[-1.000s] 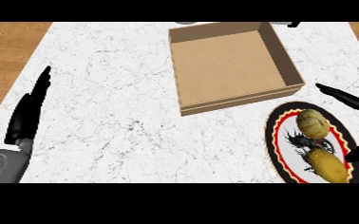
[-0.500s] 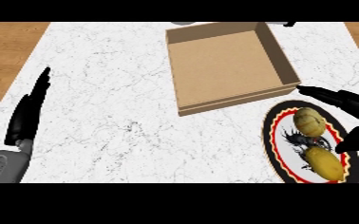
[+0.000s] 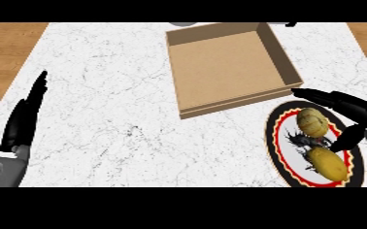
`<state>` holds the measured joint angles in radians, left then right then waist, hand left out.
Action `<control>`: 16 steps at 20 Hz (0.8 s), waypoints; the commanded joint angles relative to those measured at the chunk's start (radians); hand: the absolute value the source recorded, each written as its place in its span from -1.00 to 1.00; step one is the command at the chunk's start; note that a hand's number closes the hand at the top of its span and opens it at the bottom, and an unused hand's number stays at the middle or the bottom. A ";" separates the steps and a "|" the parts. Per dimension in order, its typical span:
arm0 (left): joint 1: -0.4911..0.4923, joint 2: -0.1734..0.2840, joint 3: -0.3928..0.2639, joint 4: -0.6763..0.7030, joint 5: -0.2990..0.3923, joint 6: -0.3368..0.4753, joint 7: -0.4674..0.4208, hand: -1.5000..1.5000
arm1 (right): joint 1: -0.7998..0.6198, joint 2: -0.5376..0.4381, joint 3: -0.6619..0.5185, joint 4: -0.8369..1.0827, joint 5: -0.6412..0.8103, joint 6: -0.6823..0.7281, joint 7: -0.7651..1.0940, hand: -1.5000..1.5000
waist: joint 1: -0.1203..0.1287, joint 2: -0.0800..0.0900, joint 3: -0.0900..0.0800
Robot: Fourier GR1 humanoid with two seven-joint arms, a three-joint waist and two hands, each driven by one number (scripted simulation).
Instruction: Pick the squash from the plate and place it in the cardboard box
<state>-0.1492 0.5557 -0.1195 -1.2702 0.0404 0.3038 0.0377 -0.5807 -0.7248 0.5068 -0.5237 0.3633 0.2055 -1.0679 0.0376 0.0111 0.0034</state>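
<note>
Between our right hand's [image 3: 344, 114] spread fingers and thumb, just to its left, the squash [image 3: 313, 122] sits on the plate [image 3: 276, 140], not yet gripped. We cannot tell which way its long axis runs. A second yellow piece [image 3: 328, 162] lies below the thumb. Up and left of the hand sits the box [image 3: 229, 70]. Our left hand [image 3: 25, 114] rests open, well apart.

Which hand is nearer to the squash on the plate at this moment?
Right. The right hand hangs open over the plate, its fingers flanking the squash. The left hand rests at the view's left edge, across the counter from it.
</note>
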 commanded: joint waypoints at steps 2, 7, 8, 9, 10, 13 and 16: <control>0.006 -0.019 -0.014 -0.017 -0.031 0.028 0.021 0.00 | 0.008 -0.027 0.013 0.027 -0.006 0.104 -0.281 -1.00 | -0.009 0.000 0.001; 0.030 0.010 0.013 -0.043 -0.010 -0.006 0.022 0.00 | 0.007 -0.031 0.029 -0.004 -0.025 0.109 -0.283 -1.00 | -0.007 -0.005 0.000; -0.002 0.012 0.028 -0.011 -0.006 -0.008 0.025 0.00 | -0.007 -0.022 0.027 -0.047 -0.047 0.140 -0.261 -1.00 | -0.020 -0.006 -0.001; 0.021 0.030 0.038 -0.031 0.009 -0.030 0.034 0.00 | 0.031 -0.013 0.029 -0.058 -0.060 0.123 -0.261 -1.00 | -0.020 -0.008 -0.001; 0.032 -0.011 0.018 -0.011 -0.008 -0.008 -0.005 0.00 | 0.003 -0.036 0.044 -0.029 -0.035 0.123 -0.279 -1.00 | -0.011 -0.002 -0.001; 0.027 0.022 0.056 0.013 0.006 -0.044 -0.026 0.00 | -0.004 -0.017 0.060 -0.047 -0.023 0.095 -0.221 -1.00 | -0.017 -0.005 -0.002; 0.026 -0.023 0.027 0.003 -0.042 0.001 -0.023 0.00 | -0.029 0.007 0.084 0.017 0.023 0.067 -0.187 -1.00 | -0.013 -0.003 -0.002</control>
<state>-0.1215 0.5438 -0.0979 -1.2831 0.0161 0.3007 0.0371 -0.5817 -0.7469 0.5767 -0.5777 0.3541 0.1956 -1.0913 0.0221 0.0063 0.0016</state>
